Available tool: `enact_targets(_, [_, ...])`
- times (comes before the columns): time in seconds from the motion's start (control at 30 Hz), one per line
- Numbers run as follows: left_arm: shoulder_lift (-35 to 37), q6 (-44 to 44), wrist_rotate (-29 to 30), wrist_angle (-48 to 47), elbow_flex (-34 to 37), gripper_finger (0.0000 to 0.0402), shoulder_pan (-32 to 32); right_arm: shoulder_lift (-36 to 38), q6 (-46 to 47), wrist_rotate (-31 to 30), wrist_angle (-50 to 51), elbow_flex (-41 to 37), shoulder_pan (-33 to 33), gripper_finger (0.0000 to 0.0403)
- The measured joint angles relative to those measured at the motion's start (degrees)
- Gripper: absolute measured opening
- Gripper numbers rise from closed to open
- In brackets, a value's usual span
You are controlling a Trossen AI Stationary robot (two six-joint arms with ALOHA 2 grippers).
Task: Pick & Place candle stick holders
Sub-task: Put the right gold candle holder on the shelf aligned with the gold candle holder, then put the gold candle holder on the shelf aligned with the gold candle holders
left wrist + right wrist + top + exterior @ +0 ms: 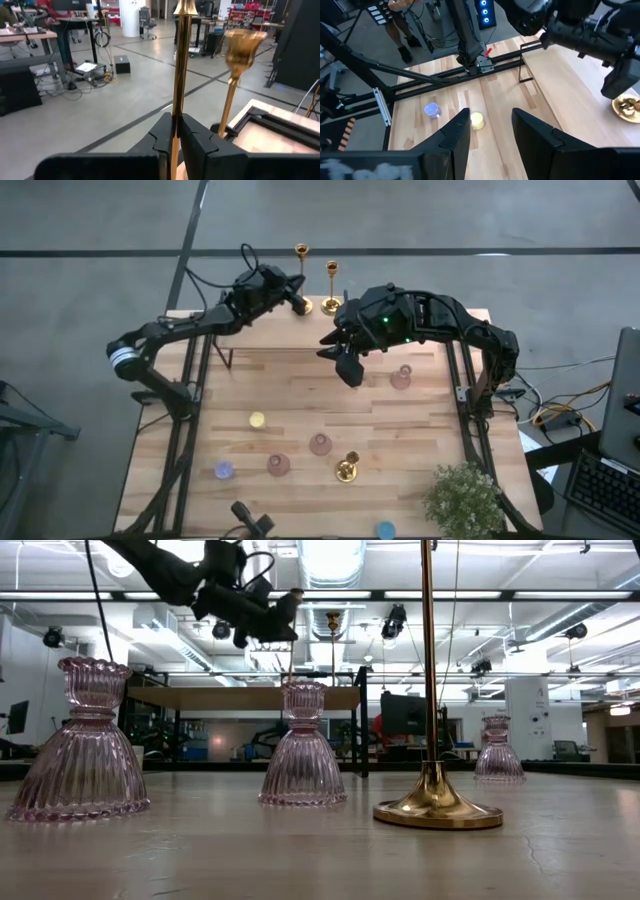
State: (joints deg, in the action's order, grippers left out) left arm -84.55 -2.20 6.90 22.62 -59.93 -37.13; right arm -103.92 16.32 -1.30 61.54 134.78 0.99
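near candlestick: gold candle stick holder upright on the table near its front edge, free, among pink glass holders
right claw: hovering mid-table, fingers apart, empty; nearer arm to that front one, which lies toward the front edge from it
left claw: clamped on the stem of a gold candlestick at the far edge, long axis vertical
far neighbour: second gold candlestick upright just beside the held one
judgement: place straight down, clear of neighbour

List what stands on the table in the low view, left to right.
Pink glass holder → second pink glass holder → gold candle stick holder → small, farther pink glass holder.
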Motion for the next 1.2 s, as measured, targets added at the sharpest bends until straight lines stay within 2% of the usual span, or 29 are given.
enact_targets(0.47, [-1.19,0.78,0.63,0.93,0.12,0.0037,-0.07,0.02,-0.28,-0.18,-0.02,0.00,0.02,0.0133])
enact_targets(0.7, [-1.21,-2.41,0.61,-1.08,0.17,0.0046,-0.08,0.02,-0.46,-0.20,-0.04,0.00,0.02,0.0136])
enact_targets(1.0, [-0.53,-2.65,0.63,-5.16,0.25,0.0103,-0.06,0.02,-0.50,-0.22,0.12,0.00,0.02,0.0123])
enact_targets(1.2, [3.87,-4.07,0.47,-13.68,0.25,0.0152,-0.06,0.47,-0.46,-0.18,7.33,0.00,-0.19,0.0126])
